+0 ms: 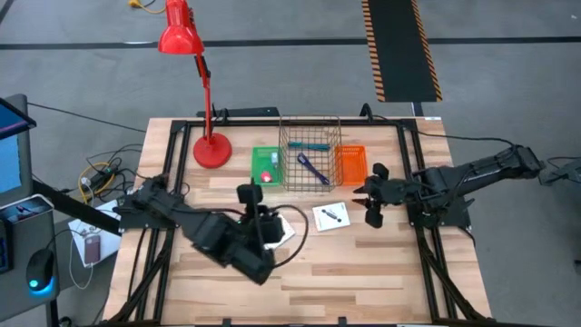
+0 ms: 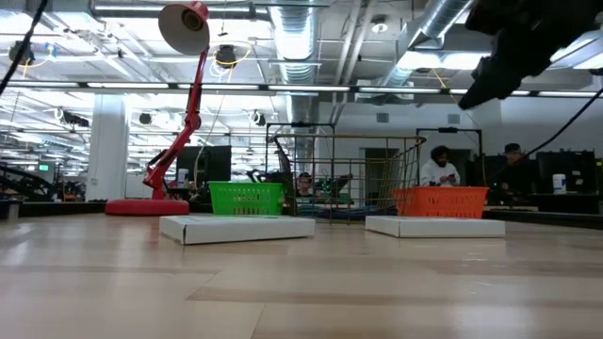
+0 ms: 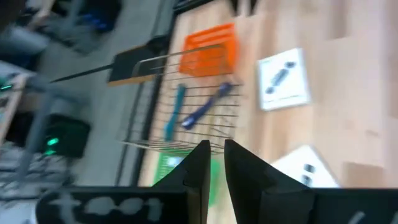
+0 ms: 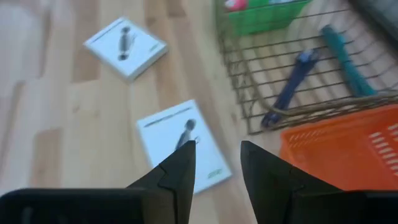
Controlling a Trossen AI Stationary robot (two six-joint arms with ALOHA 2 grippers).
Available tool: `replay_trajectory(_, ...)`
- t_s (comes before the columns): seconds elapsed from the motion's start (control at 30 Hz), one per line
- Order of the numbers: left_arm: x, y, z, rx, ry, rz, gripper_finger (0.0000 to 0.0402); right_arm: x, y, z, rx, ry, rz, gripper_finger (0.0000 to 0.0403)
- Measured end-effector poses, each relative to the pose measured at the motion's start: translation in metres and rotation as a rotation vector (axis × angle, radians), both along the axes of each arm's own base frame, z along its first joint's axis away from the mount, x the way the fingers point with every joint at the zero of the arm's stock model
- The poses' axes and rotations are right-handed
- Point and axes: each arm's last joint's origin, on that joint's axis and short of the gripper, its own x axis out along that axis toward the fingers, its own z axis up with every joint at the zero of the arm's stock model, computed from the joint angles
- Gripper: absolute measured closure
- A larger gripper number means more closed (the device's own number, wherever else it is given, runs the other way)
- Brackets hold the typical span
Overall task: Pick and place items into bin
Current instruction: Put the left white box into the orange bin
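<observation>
The table [image 1: 363,272] fills the middle of the overhead frame. At its upper centre the wire basket [image 1: 309,162] holds the marker [image 1: 307,144] and strap [image 1: 314,168]. Two cards [image 1: 330,216] lie lower centre. The left gripper [image 3: 213,163] is narrowly parted, empty; the right gripper [image 4: 217,167] is open, empty.

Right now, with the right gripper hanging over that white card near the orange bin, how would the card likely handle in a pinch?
The white card lies flat on the table, so the right gripper may struggle to catch an edge. Its low box-like side suggests it is stiff and probably light. It may slide rather than tip.
</observation>
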Motion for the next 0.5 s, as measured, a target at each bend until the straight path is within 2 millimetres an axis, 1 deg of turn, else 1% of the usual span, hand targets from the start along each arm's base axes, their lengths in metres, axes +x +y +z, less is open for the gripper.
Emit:
replay_trajectory(0.1, -0.012, -0.010, 0.012, -0.079, -0.020, -0.079, 0.0365, 0.002, 0.006, -0.011, -0.022, -0.035, -0.048, 0.0282)
replay_trajectory(0.17, -0.014, -0.018, 0.019, -0.161, -0.044, -0.159, 0.0365, 0.004, 0.011, -0.018, -0.028, -0.065, -0.056, 0.0282)
replay_trajectory(0.3, -0.007, -0.035, 0.029, -0.306, -0.096, -0.373, 0.0365, 0.007, 0.021, -0.025, -0.051, -0.115, -0.044, 0.0282)
replay_trajectory(0.37, -0.004, -0.040, 0.032, -0.334, -0.093, -0.476, 0.0365, 0.008, 0.026, -0.026, -0.067, -0.140, -0.046, 0.0282)
replay_trajectory(0.43, -0.001, -0.039, 0.034, -0.328, -0.088, -0.540, 0.0365, 0.009, 0.030, -0.027, -0.077, -0.176, -0.048, 0.0282)
replay_trajectory(0.5, 0.004, -0.034, 0.035, -0.321, -0.086, -0.572, 0.0365, 0.010, 0.035, -0.028, -0.087, -0.208, -0.041, 0.0282)
